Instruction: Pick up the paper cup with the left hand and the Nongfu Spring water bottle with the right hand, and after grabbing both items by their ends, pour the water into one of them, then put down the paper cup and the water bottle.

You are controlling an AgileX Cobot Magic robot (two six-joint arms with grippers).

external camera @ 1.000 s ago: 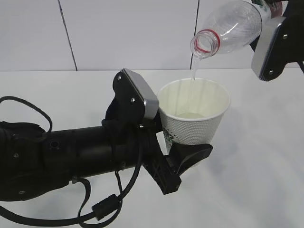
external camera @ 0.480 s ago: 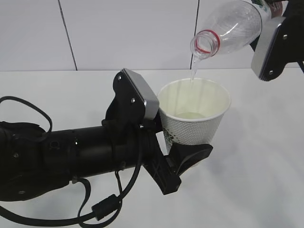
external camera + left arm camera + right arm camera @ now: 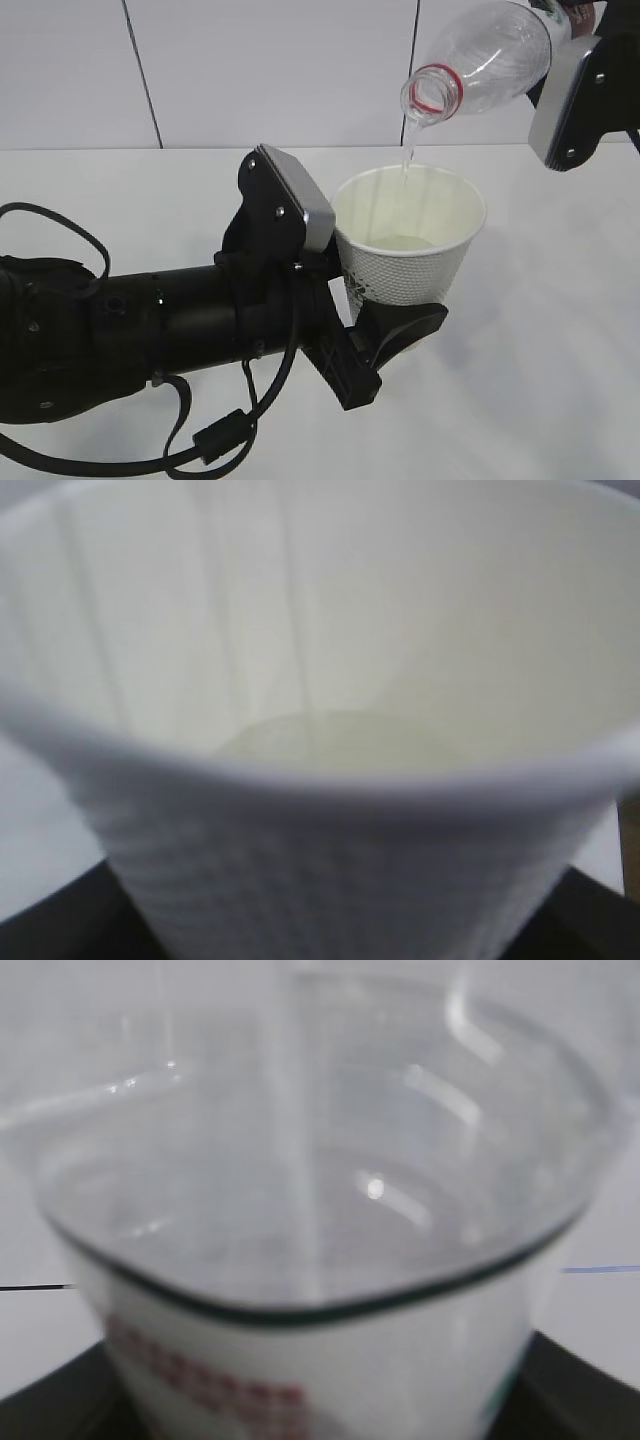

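My left gripper (image 3: 388, 315) is shut on the base of the white dimpled paper cup (image 3: 410, 255), which it holds upright above the table. The cup fills the left wrist view (image 3: 330, 870), with black fingers (image 3: 55, 920) at both lower corners. My right gripper (image 3: 578, 28) is shut on the lower end of the clear Nongfu Spring water bottle (image 3: 490, 60), which is tilted with its red-ringed mouth down over the cup. A thin stream of water (image 3: 407, 150) falls into the cup, where a shallow pool (image 3: 403, 241) lies. The bottle's clear body (image 3: 320, 1180) and red-and-white label (image 3: 220, 1390) show in the right wrist view.
The white table (image 3: 560, 350) runs under both arms. My left arm (image 3: 150, 330) and its cables cover the lower left. A white panelled wall (image 3: 250, 70) stands behind. A grey plate (image 3: 565, 100) on the right wrist sits to the right of the bottle.
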